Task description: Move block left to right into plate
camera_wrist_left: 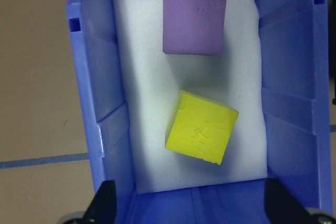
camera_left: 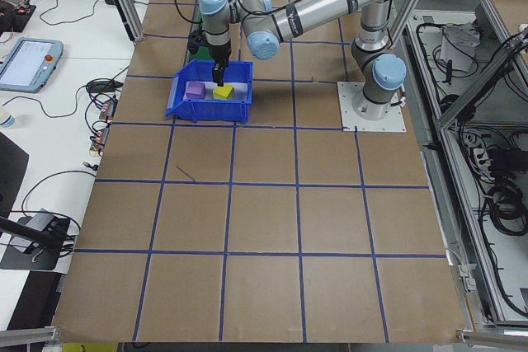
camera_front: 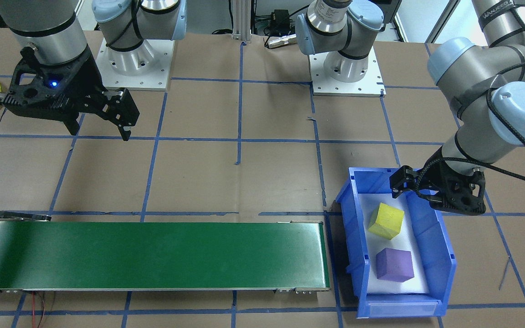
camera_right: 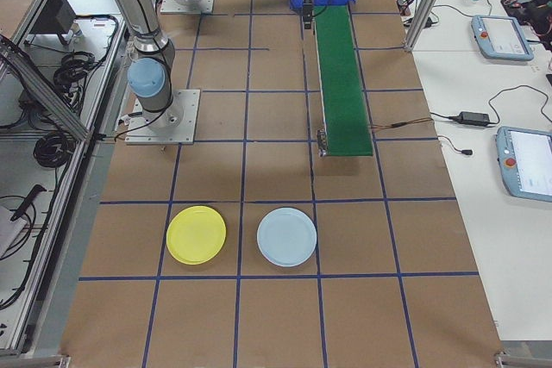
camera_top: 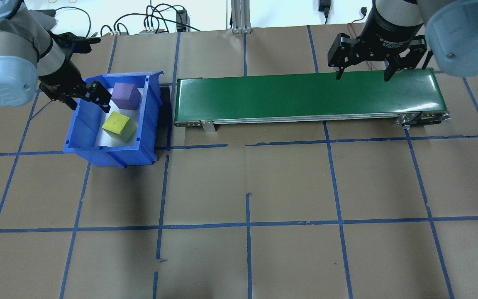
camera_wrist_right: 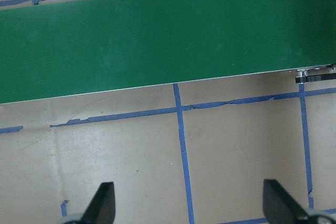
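The yellow block (camera_front: 386, 221) lies tilted on the white foam lining of the blue bin (camera_front: 445, 255), just beside the purple block (camera_front: 394, 264) and apart from it, while the yellow plate (camera_right: 196, 234) sits well away on the brown table (camera_top: 288, 182) next to a pale blue plate (camera_right: 286, 237), past the far end of the green conveyor belt (camera_front: 153, 255). The left gripper (camera_front: 406, 193) hangs over the bin's end nearest the yellow block with its fingers (camera_wrist_left: 102, 203) spread wide and nothing between them. The right gripper (camera_top: 361, 77) hovers near the other end of the belt, its fingers (camera_wrist_right: 102, 200) likewise spread and empty.
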`<state>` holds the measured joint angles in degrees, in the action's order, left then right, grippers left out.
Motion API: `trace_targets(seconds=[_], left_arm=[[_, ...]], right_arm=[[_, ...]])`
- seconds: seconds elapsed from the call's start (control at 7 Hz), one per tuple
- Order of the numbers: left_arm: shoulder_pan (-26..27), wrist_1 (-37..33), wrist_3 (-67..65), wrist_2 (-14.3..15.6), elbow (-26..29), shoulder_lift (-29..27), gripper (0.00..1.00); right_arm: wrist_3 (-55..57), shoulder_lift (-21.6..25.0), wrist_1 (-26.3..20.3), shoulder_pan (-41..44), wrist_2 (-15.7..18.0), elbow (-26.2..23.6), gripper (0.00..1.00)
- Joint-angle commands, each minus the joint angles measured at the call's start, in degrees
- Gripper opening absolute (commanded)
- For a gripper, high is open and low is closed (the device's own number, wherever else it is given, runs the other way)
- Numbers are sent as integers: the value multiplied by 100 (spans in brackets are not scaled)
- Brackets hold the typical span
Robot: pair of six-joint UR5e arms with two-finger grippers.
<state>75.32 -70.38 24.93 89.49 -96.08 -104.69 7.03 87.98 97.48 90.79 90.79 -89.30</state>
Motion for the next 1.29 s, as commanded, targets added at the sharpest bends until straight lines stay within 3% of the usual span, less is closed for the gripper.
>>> trace_targets(seconds=[0.0,0.71,1.14], left_arm=[[1,25,615,-63,-95,-139,100],[1,770,935,-72,-183,-665,100],[9,842,865,-142,-227,-789,100]], right_arm=[[0,0,8,0,0,0,100],[0,0,8,0,0,0,100],[0,0,8,-9,0,0,100]])
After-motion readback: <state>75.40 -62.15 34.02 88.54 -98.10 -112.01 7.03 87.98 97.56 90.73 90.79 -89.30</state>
